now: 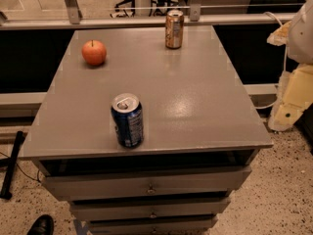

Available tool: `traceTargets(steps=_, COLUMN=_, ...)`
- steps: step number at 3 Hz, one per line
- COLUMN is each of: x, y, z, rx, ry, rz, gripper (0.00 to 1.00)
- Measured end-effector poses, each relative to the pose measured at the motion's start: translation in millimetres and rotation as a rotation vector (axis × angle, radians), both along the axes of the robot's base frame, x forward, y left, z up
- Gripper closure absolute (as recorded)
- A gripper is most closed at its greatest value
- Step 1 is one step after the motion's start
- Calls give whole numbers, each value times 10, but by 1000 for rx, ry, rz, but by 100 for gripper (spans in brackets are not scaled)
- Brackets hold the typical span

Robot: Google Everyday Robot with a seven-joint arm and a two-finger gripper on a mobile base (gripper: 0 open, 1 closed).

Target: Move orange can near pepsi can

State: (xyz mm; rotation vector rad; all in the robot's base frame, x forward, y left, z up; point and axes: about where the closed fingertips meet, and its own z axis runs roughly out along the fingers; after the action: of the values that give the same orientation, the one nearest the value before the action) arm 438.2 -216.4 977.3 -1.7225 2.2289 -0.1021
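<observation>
The orange can stands upright at the far edge of the grey table top, right of centre. The pepsi can stands upright near the front edge, left of centre, its silver top and pull tab showing. The two cans are far apart, nearly the table's whole depth. My gripper is at the right edge of the view, off the table's right side and well clear of both cans, holding nothing that I can see.
A round orange-red apple lies at the far left of the table. Drawers sit below the front edge. A metal rail runs behind the table. A black shoe is on the floor at the lower left.
</observation>
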Motion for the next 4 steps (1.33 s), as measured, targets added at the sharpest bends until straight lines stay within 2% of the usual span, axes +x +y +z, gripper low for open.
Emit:
traceTargets(steps=1, x=34, y=2, z=-16, rx=0, ry=-11, rz=-2, gripper=0)
traceTargets(steps=2, x=285, y=-69, z=-213, rx=46, ry=-33, rz=-21, gripper=0)
traceTargets(steps=3, x=776, y=-131, z=-443, rx=125, ry=-99, rz=-45, gripper=0)
traceTargets(steps=4, x=1363, y=-117, z=-522, rx=246, ry=-192, rz=-71, gripper=0)
